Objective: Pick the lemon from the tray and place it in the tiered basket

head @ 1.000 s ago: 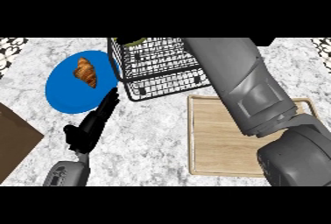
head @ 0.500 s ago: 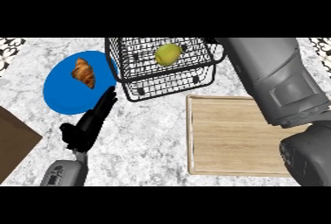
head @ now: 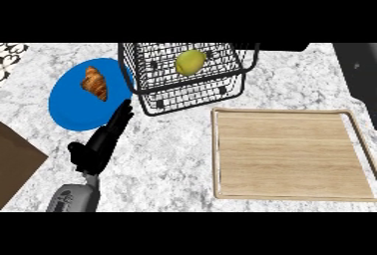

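Note:
The yellow-green lemon [head: 190,62] lies in the upper tier of the black wire tiered basket [head: 188,102] at the top middle of the head view. Nothing touches it. The wooden tray [head: 290,153] sits bare at the right, below the basket. My left hand [head: 101,142] rests open at the lower left, fingers straight and pointing up toward the blue plate. Of my right arm only a grey sliver [head: 359,69] shows at the right edge; its hand is out of the picture.
A blue plate [head: 70,107] with a croissant [head: 95,83] lies left of the basket. A brown wooden surface [head: 15,162] cuts in at the lower left edge. The counter is grey-white marble.
My right arm has drawn back from over the basket to the right edge and out of sight, leaving the lemon in the basket. The view has shifted slightly. The left hand stays put.

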Robot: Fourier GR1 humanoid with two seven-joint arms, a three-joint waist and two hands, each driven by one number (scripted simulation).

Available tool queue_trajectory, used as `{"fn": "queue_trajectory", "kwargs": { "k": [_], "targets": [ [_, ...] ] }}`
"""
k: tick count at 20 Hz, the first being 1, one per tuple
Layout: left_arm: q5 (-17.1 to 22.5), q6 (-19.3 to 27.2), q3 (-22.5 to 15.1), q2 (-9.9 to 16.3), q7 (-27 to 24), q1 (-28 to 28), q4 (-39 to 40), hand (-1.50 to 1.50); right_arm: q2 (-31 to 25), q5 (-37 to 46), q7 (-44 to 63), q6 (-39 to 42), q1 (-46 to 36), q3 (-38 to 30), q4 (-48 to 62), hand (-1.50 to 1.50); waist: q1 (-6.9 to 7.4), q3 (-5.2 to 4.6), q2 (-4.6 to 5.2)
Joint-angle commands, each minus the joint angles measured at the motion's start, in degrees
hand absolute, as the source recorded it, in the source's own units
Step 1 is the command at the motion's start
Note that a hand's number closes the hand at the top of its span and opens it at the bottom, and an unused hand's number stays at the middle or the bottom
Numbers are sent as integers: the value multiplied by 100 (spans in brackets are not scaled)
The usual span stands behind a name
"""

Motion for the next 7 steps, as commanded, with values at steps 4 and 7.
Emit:
{"fn": "queue_trajectory", "kwargs": {
  "k": [4, 7],
  "targets": [
    [15, -73, -28, -15, -27, -58, 69, 0, -1283, -350, -766, 1072, 818, -421, 156, -150, 29, 7, 47],
    [-37, 73, -42, -105, 76, -78, 29, 0, -1859, -442, -909, 1925, 1065, -475, 205, -150, -21, 11, 13]
  ]
}}
